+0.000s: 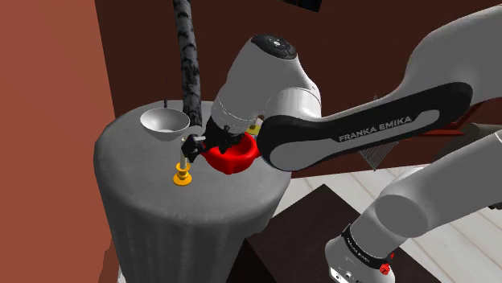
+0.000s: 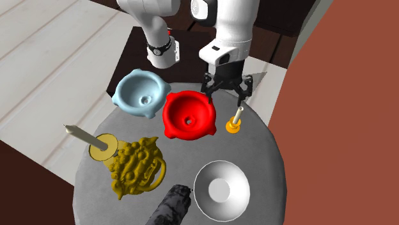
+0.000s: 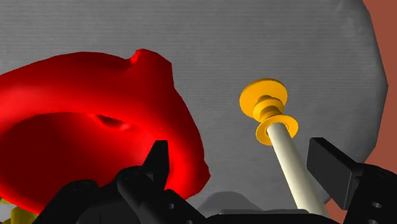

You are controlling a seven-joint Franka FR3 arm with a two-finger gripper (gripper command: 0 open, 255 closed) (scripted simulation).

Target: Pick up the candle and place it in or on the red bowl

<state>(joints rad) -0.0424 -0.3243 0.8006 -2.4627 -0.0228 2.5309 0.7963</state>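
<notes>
Shoulder view: the black hand (image 1: 199, 146) hangs low over the round counter (image 1: 145, 201), which is draped in finely ribbed grey cloth. Just below it stands a slim cream candle (image 1: 183, 170) in an orange flanged holder. A glossy, lobed red bowl (image 1: 229, 157) sits just beside the hand, partly behind the arm. A smooth white bowl (image 1: 165, 122) and a mottled dark pole (image 1: 189, 56) lie beyond.

Second exterior view: the hand (image 2: 225, 96) is spread above the candle (image 2: 235, 120), with the red bowl (image 2: 188, 115) alongside. Further off are a pale blue lobed bowl (image 2: 140, 94) and a knobbly gold figurine (image 2: 135, 167).

Wrist view: the hand (image 3: 242, 153) has its fingers apart. The candle (image 3: 286, 153) runs between them, touching neither.
</notes>
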